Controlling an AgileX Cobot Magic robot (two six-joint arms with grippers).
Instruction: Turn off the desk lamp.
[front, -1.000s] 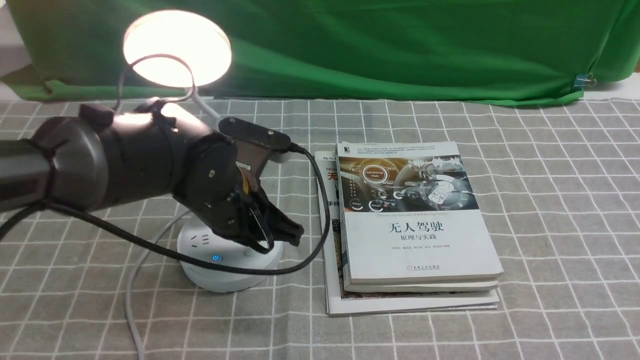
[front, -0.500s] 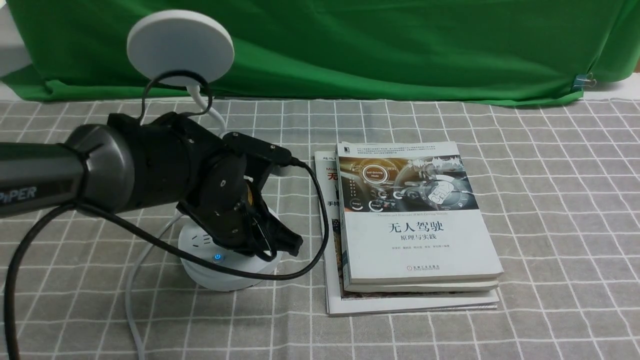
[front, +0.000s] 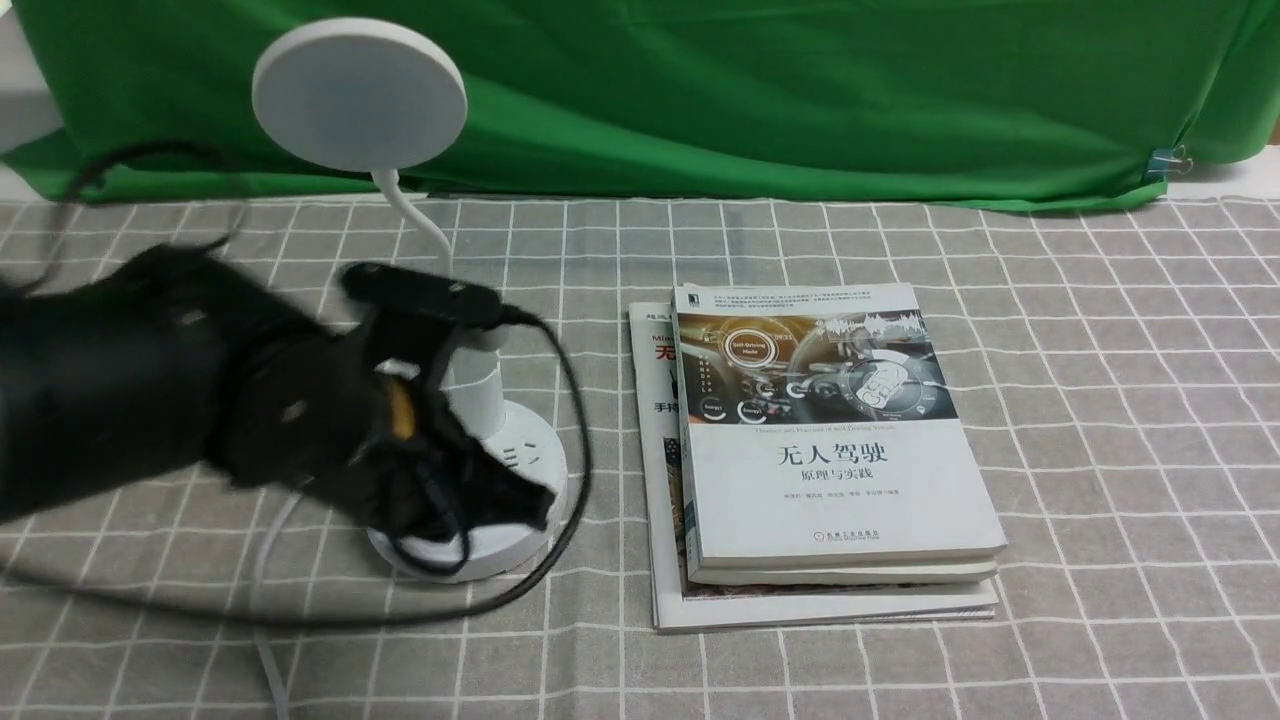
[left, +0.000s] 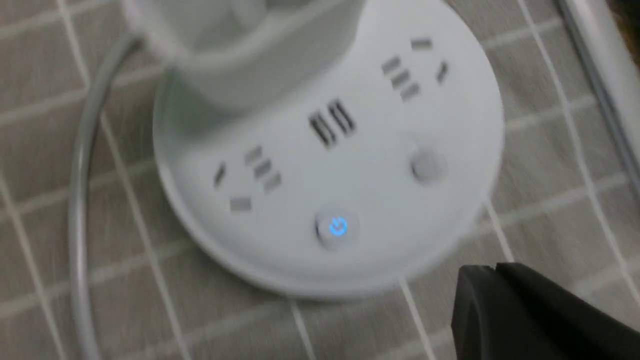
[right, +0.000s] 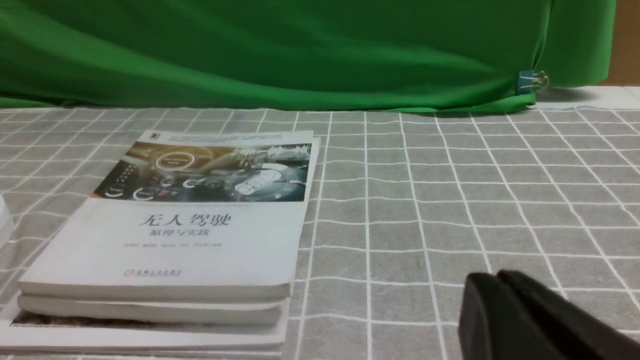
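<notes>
The white desk lamp stands at the left of the checked tablecloth, its round head (front: 360, 95) dark, with the thin neck (front: 425, 230) rising from the round base (front: 535, 455). My left gripper (front: 535, 500) is blurred, shut and empty, over the base's near edge. In the left wrist view the base (left: 360, 165) shows sockets, a blue-lit power button (left: 337, 227) and a grey button (left: 427, 167). The left gripper (left: 492, 270) hangs just off the rim. My right gripper (right: 497, 277) is shut and empty over the cloth.
A stack of books (front: 830, 440) lies right of the lamp, also visible in the right wrist view as books (right: 200, 215). The lamp's white cord (front: 265, 560) trails toward the front edge. A green cloth (front: 800, 90) hangs at the back, held by a clip (front: 1165, 160).
The lamp head was lit one second ago and is now dark. My left arm has since pulled back to the left, its shut gripper moving off the base's top.
</notes>
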